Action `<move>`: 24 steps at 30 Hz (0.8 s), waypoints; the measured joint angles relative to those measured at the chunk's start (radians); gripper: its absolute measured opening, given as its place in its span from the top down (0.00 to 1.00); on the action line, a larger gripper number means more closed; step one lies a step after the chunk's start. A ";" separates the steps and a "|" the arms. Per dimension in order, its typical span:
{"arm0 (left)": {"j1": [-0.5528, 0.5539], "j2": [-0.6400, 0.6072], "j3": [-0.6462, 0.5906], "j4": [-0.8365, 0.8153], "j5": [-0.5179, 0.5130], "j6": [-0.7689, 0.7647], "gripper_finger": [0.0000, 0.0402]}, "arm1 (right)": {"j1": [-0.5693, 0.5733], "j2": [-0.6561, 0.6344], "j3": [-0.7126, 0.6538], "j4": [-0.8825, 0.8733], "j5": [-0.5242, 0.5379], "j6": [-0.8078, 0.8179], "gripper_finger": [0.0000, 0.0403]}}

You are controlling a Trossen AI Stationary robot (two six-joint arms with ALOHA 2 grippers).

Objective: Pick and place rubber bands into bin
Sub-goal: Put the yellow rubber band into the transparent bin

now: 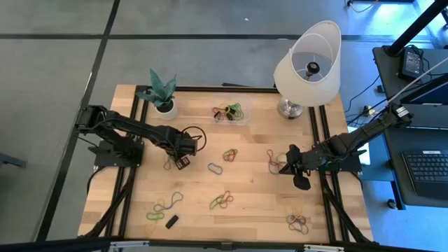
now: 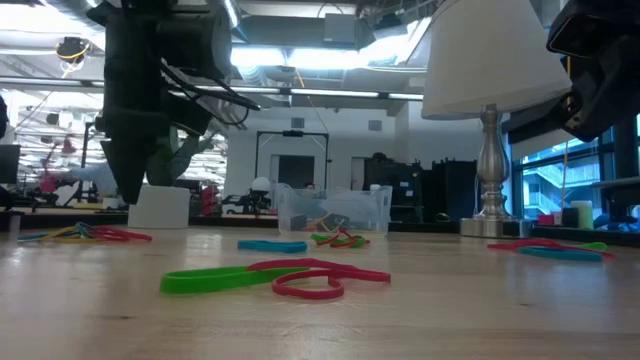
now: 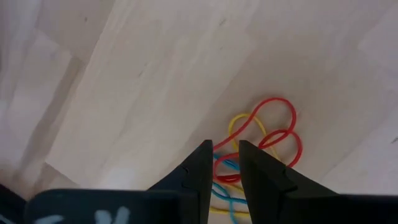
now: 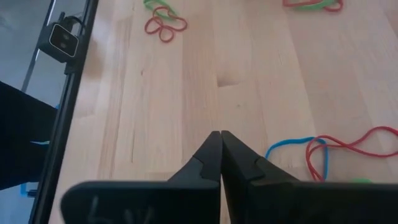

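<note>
My left gripper [image 1: 183, 161] [image 3: 225, 163] points straight down over a cluster of red, yellow and blue rubber bands [image 3: 258, 143] [image 1: 171, 165] lying flat on the wood at the table's left middle. Its fingers stand a little apart, and the bands show in the gap; I cannot tell whether they touch. My right gripper [image 1: 283, 168] [image 4: 220, 142] is shut and slants down above bare wood, beside a blue and red band pair [image 4: 323, 152]. The clear bin [image 1: 231, 113] [image 2: 335, 210] stands at the far middle with several bands inside.
More band clusters lie at the middle [image 1: 229, 154], near middle [image 1: 222, 201], near left [image 1: 164, 206] and near right [image 1: 299, 222]. A white lamp [image 1: 308, 63] stands far right, a potted plant [image 1: 164, 105] far left, and a small black block [image 1: 171, 221] near the front edge.
</note>
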 joint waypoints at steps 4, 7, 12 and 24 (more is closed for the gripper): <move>0.000 0.006 0.000 0.001 -0.002 0.120 0.83 | 0.000 0.000 0.000 0.000 0.000 -0.001 0.99; 0.004 0.025 0.000 0.006 -0.003 0.220 0.84 | 0.000 0.000 0.000 0.001 0.000 0.000 0.99; 0.004 0.087 0.000 0.047 -0.002 0.325 0.85 | 0.000 0.000 0.000 0.007 0.000 0.002 0.99; 0.005 0.221 0.007 0.063 0.067 0.352 0.92 | 0.000 0.000 0.000 0.020 0.000 0.031 0.99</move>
